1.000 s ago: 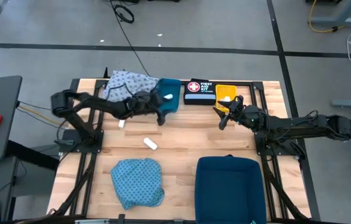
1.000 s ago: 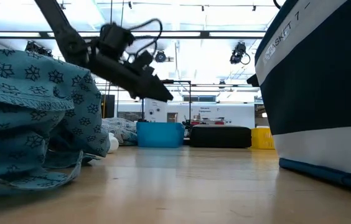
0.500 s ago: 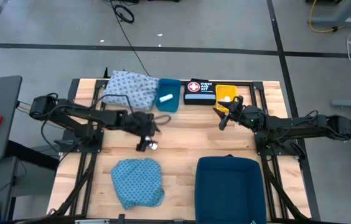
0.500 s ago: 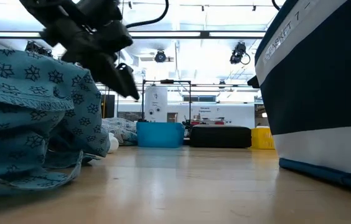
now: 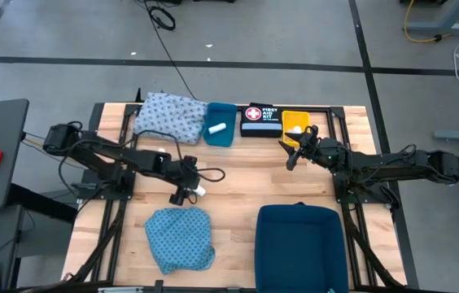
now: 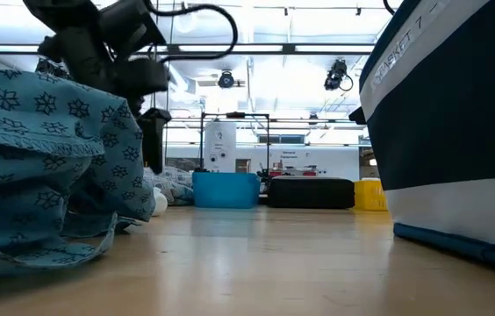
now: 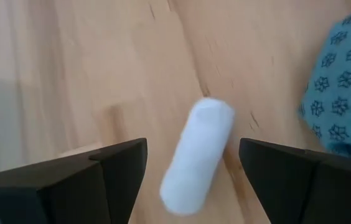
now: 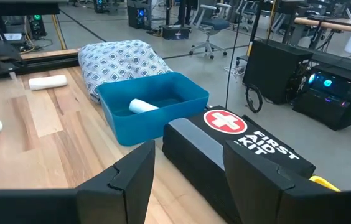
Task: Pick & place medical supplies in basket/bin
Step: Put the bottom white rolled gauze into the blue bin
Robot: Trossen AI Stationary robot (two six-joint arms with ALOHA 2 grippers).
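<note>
A white roll [image 7: 197, 155] lies on the bare wood just beyond the teal cloth [image 5: 181, 238]. My left gripper [image 5: 187, 192] points steeply down over it, open, one finger on either side of the roll without touching it. A blue bin [image 5: 220, 133] at the far side holds another white roll [image 5: 216, 128]. Beside the bin lies the whitish-blue cloth [image 5: 168, 114]. A third roll [image 8: 48, 82] lies on the table near that cloth. My right gripper [image 5: 295, 149] hangs open above the table in front of the yellow box beside the black first aid box [image 5: 260, 120].
A yellow box [image 5: 295, 122] stands next to the first aid box at the far edge. A big dark blue basket [image 5: 301, 244] fills the near right of the table. Bare wood lies between the two arms.
My left gripper has swung from over the blue bin toward the table's near edge and is still moving above the loose roll. It has tipped from nearly level to pointing steeply down. The right arm has kept still.
</note>
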